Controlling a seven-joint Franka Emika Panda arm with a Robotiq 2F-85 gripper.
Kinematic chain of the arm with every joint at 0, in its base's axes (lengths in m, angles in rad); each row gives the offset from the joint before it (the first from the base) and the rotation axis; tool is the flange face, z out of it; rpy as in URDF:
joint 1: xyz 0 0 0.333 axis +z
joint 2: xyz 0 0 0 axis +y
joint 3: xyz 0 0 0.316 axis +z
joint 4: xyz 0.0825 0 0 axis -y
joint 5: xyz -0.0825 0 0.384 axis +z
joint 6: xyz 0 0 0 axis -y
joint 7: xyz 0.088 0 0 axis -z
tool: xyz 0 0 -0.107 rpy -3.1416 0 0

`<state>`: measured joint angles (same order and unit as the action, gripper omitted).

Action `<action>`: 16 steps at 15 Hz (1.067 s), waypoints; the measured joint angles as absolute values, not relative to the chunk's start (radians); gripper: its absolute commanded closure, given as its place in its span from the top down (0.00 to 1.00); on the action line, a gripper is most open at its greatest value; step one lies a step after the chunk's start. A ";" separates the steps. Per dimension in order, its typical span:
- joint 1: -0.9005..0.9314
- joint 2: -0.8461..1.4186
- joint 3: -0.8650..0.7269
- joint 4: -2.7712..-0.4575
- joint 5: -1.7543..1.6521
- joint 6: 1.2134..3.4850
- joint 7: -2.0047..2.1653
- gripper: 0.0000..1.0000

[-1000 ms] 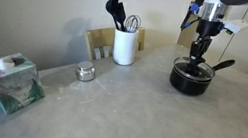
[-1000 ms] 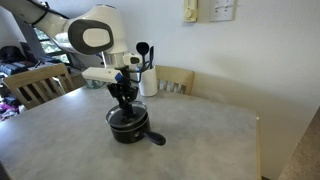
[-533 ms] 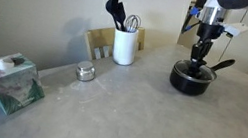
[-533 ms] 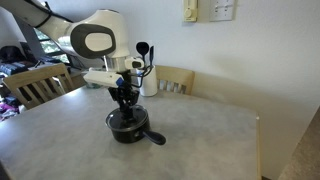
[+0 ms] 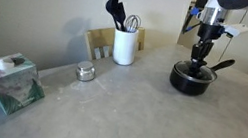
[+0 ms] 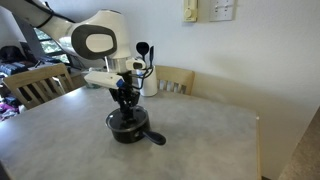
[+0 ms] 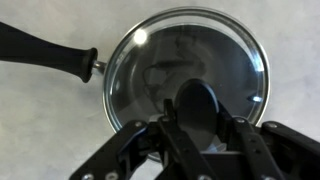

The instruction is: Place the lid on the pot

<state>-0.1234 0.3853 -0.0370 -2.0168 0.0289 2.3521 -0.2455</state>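
The black pot stands on the table, its long handle pointing away; it also shows in an exterior view. The glass lid with its metal rim lies flat on the pot and covers the whole opening. My gripper hangs straight down over the pot's middle in both exterior views. Its fingers stand on either side of the black knob and look closed against it.
A white crock with black utensils stands at the back of the table. A small silver tin and a tissue box sit further along. Wooden chairs stand behind the table.
The gripper has come down very slightly over the pot in the last second. The lid has come down with it; the pot has not moved.
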 measured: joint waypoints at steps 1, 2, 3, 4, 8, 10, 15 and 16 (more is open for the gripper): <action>-0.123 0.386 -0.037 -2.016 0.035 2.352 -0.246 0.16; -0.123 0.386 -0.036 -2.016 0.043 2.353 -0.246 0.16; -0.123 0.387 -0.036 -2.015 0.049 2.354 -0.246 0.16; -0.123 0.388 -0.035 -2.015 0.052 2.355 -0.246 0.16; -0.123 0.396 -0.035 -2.007 0.050 2.365 -0.244 0.16; -0.123 0.401 -0.035 -2.003 0.044 2.380 -0.240 0.16; -0.122 0.408 -0.035 -2.003 0.041 2.434 -0.225 0.16; -0.122 0.410 -0.035 -2.004 0.041 2.447 -0.220 0.16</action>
<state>-0.1225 0.4100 -0.0347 -2.0035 0.0413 2.4467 -0.2201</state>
